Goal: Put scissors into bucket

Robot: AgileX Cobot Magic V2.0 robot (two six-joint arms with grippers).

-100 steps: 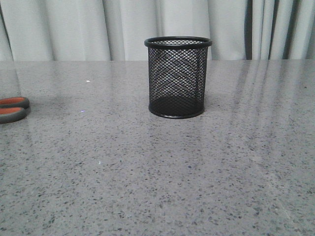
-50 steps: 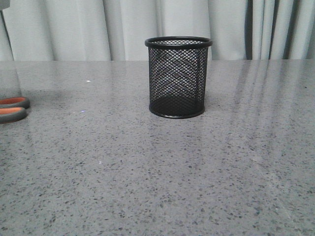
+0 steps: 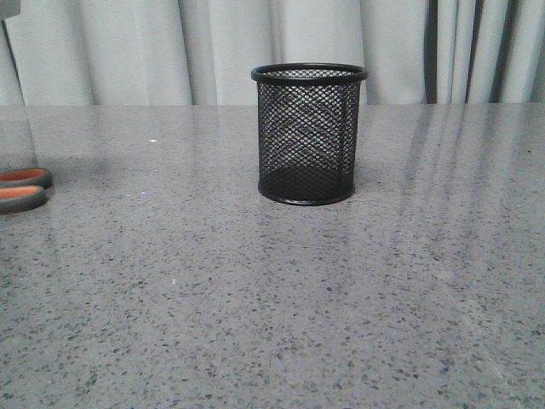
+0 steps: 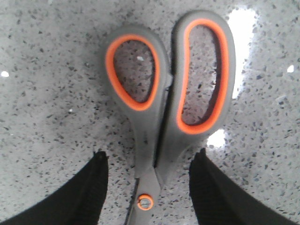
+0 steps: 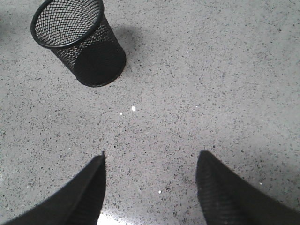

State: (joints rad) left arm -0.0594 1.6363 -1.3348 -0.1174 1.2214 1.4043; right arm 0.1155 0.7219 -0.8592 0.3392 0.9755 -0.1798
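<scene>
The scissors [image 4: 154,117] lie flat on the table, grey handles lined with orange; in the front view only their handle loops [image 3: 24,188] show at the far left edge. My left gripper [image 4: 150,159] is open just above them, its two black fingers either side of the shank near the reddish pivot [image 4: 145,202], not touching. The blades are out of view. The bucket [image 3: 308,133], a black wire-mesh cup, stands upright and empty mid-table; it also shows in the right wrist view [image 5: 77,40]. My right gripper [image 5: 150,159] is open and empty over bare table, well short of the bucket.
The speckled grey stone table [image 3: 281,290] stretches around the bucket. Pale curtains [image 3: 128,51] hang behind the far edge. Only a bit of my left arm shows in the front view, at the top left corner.
</scene>
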